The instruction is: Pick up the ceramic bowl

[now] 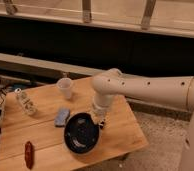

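The ceramic bowl [81, 133] is round, shallow and black with pale rings inside. It is held up above the wooden table [115, 140] near the front edge, right of centre. My gripper [101, 119] hangs from the white arm [140, 87] at the bowl's upper right rim, raised over the table. The arm's wrist hides part of it.
A translucent plastic cup [65, 88] stands at the table's back. A blue-grey sponge [62, 117] lies left of the bowl. A clear plastic bottle [26, 101] lies at the left. A red object [29, 153] lies at the front left corner. A dark wall runs behind.
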Robot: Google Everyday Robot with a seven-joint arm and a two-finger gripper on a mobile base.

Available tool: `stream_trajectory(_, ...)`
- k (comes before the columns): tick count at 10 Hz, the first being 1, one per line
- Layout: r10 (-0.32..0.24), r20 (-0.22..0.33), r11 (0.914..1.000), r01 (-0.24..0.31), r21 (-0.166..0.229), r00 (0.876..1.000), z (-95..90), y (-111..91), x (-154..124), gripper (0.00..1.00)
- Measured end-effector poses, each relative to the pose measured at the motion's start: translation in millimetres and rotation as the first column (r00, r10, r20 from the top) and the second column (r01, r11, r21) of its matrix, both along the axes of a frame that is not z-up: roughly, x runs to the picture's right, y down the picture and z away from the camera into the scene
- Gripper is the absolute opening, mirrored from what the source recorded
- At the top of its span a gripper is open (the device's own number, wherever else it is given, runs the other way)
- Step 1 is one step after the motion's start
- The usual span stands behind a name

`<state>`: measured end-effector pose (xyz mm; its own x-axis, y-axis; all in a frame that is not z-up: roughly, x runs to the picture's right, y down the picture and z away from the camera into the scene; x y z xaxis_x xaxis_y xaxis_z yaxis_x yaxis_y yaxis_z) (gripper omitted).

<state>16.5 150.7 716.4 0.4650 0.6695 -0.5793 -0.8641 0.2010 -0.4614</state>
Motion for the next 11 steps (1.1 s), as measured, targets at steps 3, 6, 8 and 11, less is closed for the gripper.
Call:
stream_trajectory(3, 0.011, 0.019, 0.9999, -0.011, 0.001, 1.000, -10.5, -17.5, 3.6, 0.05)
stream_trajectory(6, 0.014, 0.025, 0.9999, -0.014, 0.003, 1.000, -5.5, -11.8, 2.9, 0.05)
stream_trajectory(8, 0.019, 0.029, 0.9998, -0.019, 0.006, 0.999, -8.2, -15.3, 3.9, 0.05)
stream_trajectory(11, 0.016, 0.034, 0.9999, -0.016, 0.002, 0.999, -9.5, -16.3, 4.4, 0.05)
